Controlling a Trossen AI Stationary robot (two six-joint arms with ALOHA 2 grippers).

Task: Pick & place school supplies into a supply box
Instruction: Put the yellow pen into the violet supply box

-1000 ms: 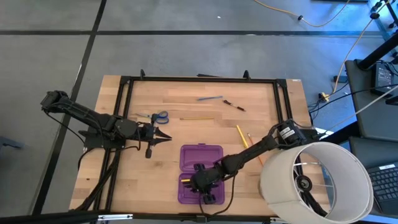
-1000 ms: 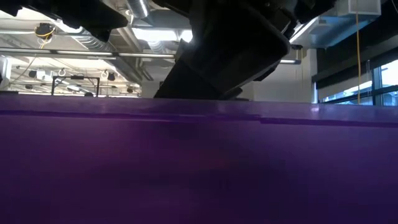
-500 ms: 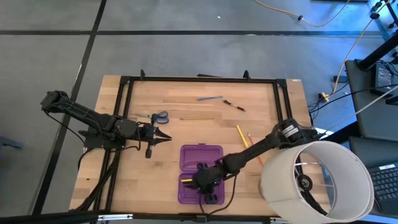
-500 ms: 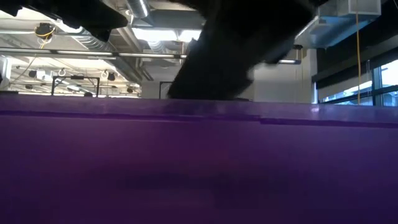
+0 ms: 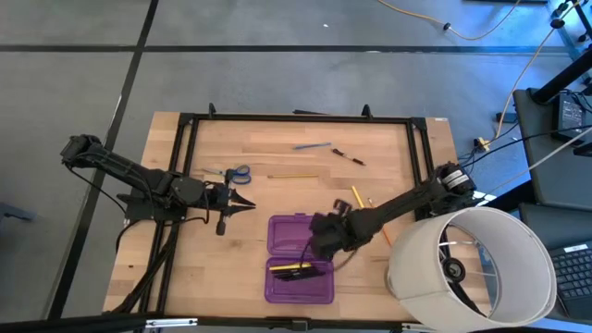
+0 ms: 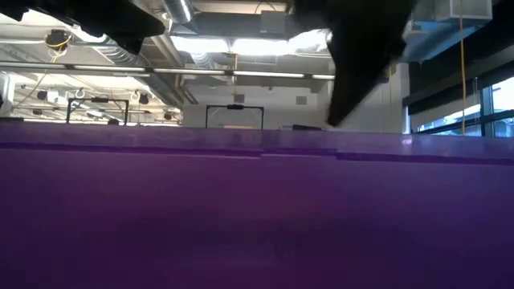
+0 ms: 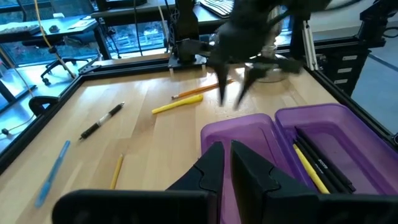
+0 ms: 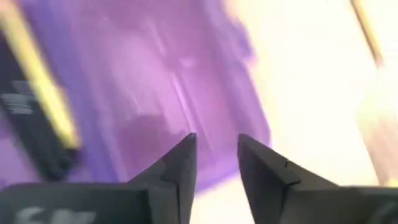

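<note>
On the wooden table [image 5: 213,268] seen from above, the purple translucent plastic hinged supply box [image 5: 299,259] lies open near the front edge, its 2 halves side by side. A yellow pencil [image 5: 289,266] and dark pens [image 5: 305,275] lie in the near half. The right gripper [image 5: 319,242] hangs over the box's right edge, empty. The left gripper [image 5: 248,203] waits left of the box, beside the blue-handled scissors [image 5: 240,172]. Farther back lie a thin yellow pencil [image 5: 292,177], a blue pen [image 5: 312,146], a black pen [image 5: 349,156] and another yellow pencil and an orange one. A large white cylinder [image 5: 467,268] sits at the right front corner.

From table height, the box's purple wall [image 6: 241,209] fills the lower half of the picture, with a dark arm above.

Past the left wrist, its fingers [image 7: 208,168] are pressed together, holding nothing; the box [image 7: 249,134] lies ahead, pencil [image 7: 309,168] inside.

Past the right wrist, the fingers [image 8: 180,165] stand parted above blurred purple plastic [image 8: 161,81].
</note>
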